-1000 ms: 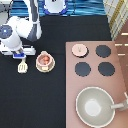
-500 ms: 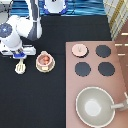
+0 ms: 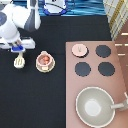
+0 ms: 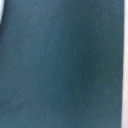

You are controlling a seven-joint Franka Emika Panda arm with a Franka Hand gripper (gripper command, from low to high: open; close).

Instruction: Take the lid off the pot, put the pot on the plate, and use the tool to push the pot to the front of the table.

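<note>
The pale-pink pot (image 3: pixel 44 60) with reddish contents stands uncovered on the tan plate (image 3: pixel 43 69), left of centre on the black table (image 3: pixel 35 100). Its lid (image 3: pixel 79 49) lies on the stove panel's top left corner. My gripper (image 3: pixel 19 54) is at the exterior view's left, to the left of the pot and apart from it. It is shut on the handle of the cream-white tool (image 3: pixel 19 62), whose slotted blade hangs just below the hand. The wrist view shows dark table surface (image 4: pixel 64 64) with pale edges at its right and top left.
The pinkish-brown stove panel (image 3: pixel 92 60) fills the exterior view's right, with three black burners (image 3: pixel 103 51). A large grey sink basin sits at its bottom right, with a tap at the right. A blue and white object (image 3: pixel 54 6) lies at the top edge.
The gripper and the tool have shifted together a little toward the exterior view's top. The pot, plate and lid have stayed put.
</note>
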